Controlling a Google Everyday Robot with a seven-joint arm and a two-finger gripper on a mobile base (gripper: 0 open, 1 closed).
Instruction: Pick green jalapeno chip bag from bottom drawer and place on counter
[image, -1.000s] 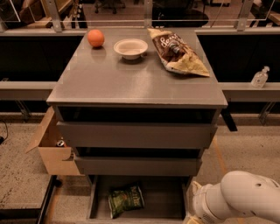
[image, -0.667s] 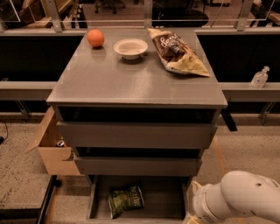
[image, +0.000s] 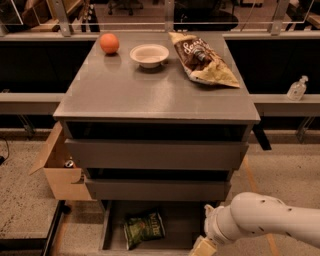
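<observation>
Access to the green jalapeno chip bag (image: 144, 229) is being given by the bottom drawer (image: 183, 224), which is standing pulled out beneath the two upper drawers (image: 156, 155). Those are sitting pushed in, so the tray is not being overhung and can be entered from above and in front. The bag is lying flat on the drawer's dark floor, left of the middle and slightly skewed, with bare floor being left to its right.

The gripper (image: 204, 246) is being carried low at the bottom edge of the view, at the drawer's front right corner and apart from the bag. It is mounted on the white arm (image: 265, 220), which is stretching in from the right. Only its upper part is being shown, but it is spread wide open. Judged from this, the approach is being made and the grasp is not yet done.

The counter (image: 155, 95) is being shared by an orange ball (image: 109, 43), a white bowl (image: 149, 54) and a brown-and-cream chip bag (image: 202, 59), all grouped toward the back. The front part is therefore probably being favoured for the set-down. A cardboard box (image: 59, 175) is standing just beside the cabinet on the left, away from the arm's side.
</observation>
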